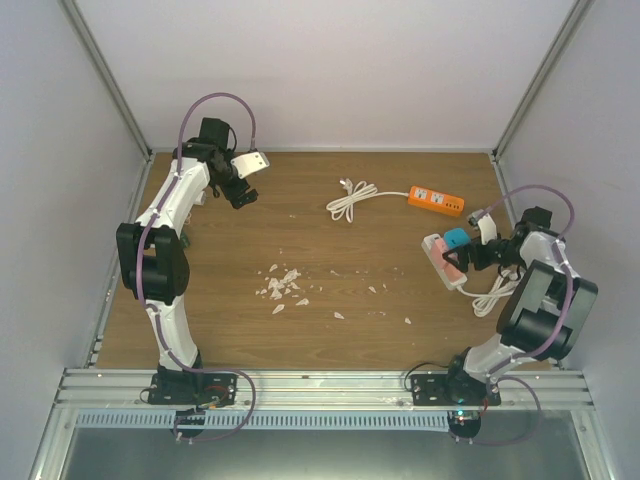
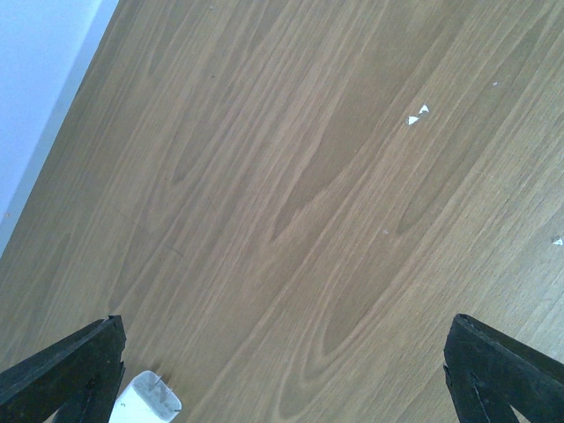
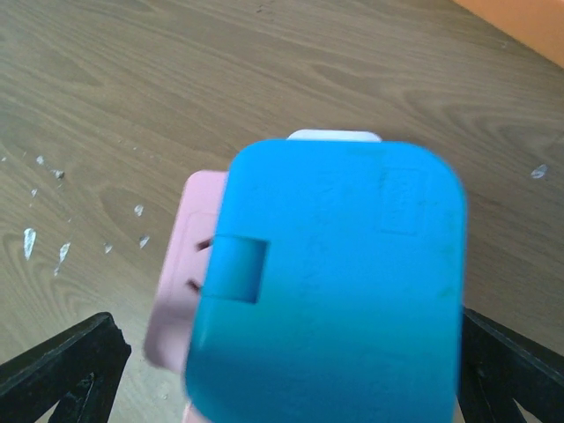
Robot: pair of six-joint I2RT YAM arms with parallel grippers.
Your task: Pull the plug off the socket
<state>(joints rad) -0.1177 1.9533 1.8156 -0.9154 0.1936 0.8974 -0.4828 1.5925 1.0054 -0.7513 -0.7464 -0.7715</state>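
A blue plug (image 1: 456, 239) sits in a pink-and-white socket strip (image 1: 441, 262) at the right of the table. In the right wrist view the blue plug (image 3: 335, 282) fills the space between my fingers, with the pink strip (image 3: 181, 282) under it. My right gripper (image 1: 470, 256) (image 3: 286, 322) is open, one finger on each side of the plug, with a gap on the left side. My left gripper (image 1: 243, 192) (image 2: 286, 322) is open and empty over bare wood at the far left.
A white adapter (image 1: 251, 160) (image 2: 145, 401) lies by the left gripper. An orange power strip (image 1: 436, 200) with a coiled white cord (image 1: 350, 198) lies at the back. White chips (image 1: 282, 285) litter the middle. The pink strip's cord (image 1: 490, 295) loops by the right arm.
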